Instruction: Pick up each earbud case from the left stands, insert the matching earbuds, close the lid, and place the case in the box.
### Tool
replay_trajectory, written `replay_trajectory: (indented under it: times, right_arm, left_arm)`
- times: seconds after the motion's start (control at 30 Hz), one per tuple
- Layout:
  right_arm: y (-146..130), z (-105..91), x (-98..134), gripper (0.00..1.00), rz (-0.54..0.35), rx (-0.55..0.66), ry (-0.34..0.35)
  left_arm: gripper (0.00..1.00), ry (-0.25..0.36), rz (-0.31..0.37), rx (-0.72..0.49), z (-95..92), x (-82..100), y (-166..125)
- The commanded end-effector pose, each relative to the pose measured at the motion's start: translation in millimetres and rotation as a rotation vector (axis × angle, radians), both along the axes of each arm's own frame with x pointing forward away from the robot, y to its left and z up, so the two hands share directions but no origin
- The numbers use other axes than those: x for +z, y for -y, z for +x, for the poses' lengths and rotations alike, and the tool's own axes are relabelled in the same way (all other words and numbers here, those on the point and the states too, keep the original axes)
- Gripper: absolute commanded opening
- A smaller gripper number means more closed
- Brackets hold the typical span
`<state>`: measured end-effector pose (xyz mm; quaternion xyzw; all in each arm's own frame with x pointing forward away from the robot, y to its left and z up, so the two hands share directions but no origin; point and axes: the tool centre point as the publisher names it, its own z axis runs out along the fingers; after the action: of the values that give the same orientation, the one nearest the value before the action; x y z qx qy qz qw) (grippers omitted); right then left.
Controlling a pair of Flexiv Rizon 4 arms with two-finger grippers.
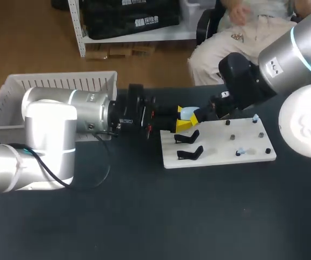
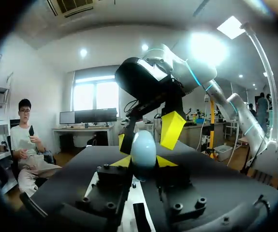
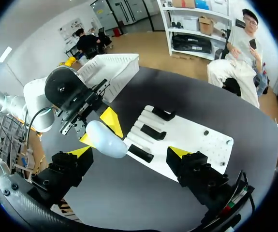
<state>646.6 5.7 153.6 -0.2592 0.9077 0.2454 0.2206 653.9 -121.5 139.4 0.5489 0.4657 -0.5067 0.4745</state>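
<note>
left claw point(image 2: 143, 162) clamping pale-blue case point(image 2: 143, 145), presenting it over board's point(image 1: 220, 154) 11 o'clock corner | right claw point(image 3: 130, 152) spreading apart, facing case, probably for filling | basket point(image 1: 58, 81) sitting at surface's 10 o'clock

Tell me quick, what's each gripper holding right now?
Left gripper: closed on the pale blue egg-shaped plastic earbud case.
Right gripper: open, fingers wide apart, holding nothing.

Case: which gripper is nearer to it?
Left. The left gripper is shut on the case. The right gripper stands open, close beside it.
</note>
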Motion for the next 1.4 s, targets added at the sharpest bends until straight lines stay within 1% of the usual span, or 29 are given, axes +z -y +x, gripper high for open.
replay_trajectory:
  times: [0.03, 0.23, 0.5, 0.63, 0.77, 0.83, 0.9, 1.03, 1.13, 1.2, 1.27, 1.37, 1.4]
  right_arm:
    - [0, 2.6, -1, 1.0, -0.006, -0.008, -0.001]
    - [1, 7.0, -2, 1.0, -0.01, -0.016, -0.002]
    - [5, 15.7, 4, 1.0, 0.004, -0.04, 0.008]
    - [9, 18.9, 13, 1.0, 0.008, -0.054, 0.031]
    - [19, 22.2, 26, 1.0, -0.006, -0.074, 0.079]
    - [27, 23.0, 32, 1.0, -0.042, -0.1, 0.11]
    - [36, 23.6, 36, 1.0, -0.079, -0.116, 0.127]
    - [63, 27.4, 35, 1.0, -0.212, -0.179, 0.158]
    - [82, 31.3, 29, 1.0, -0.305, -0.217, 0.155]
    - [94, 34.7, 22, 1.0, -0.355, -0.235, 0.14]
    - [104, 39.0, 14, 1.0, -0.413, -0.244, 0.125]
    - [116, 46.7, 1, 1.0, -0.465, -0.249, 0.092]
    - [122, 50.6, -5, 1.0, -0.5, -0.249, 0.079]
  left_arm:
    - [0.0, 0.003, -0.004, 0.004, -0.8, -0.8, 0]
    - [0.0, 0.003, -0.004, 0.004, -0.8, -0.8, 0]
    - [0.0, 0.003, -0.004, 0.004, -0.8, -0.8, 0]
    - [0.0, 0.003, -0.004, 0.004, -0.8, -0.8, 0]
    - [0.0, 0.003, -0.004, 0.004, -0.8, -0.8, 0]
    - [0.0, 0.003, -0.004, 0.004, -0.8, -0.8, 0]
    - [0.0, 0.003, -0.004, 0.004, -0.8, -0.8, 0]
    - [0.0, 0.003, -0.004, 0.004, -0.8, -0.8, 0]
    - [0.0, 0.003, -0.004, 0.004, -0.8, -0.8, 0]
    - [0.0, 0.003, -0.004, 0.004, -0.8, -0.8, 0]
    - [0.0, 0.003, -0.004, 0.004, -0.8, -0.8, 0]
    - [0.0, 0.003, -0.004, 0.004, -0.8, -0.8, 0]
    - [0.0, 0.003, -0.004, 0.004, -0.8, -0.8, 0]
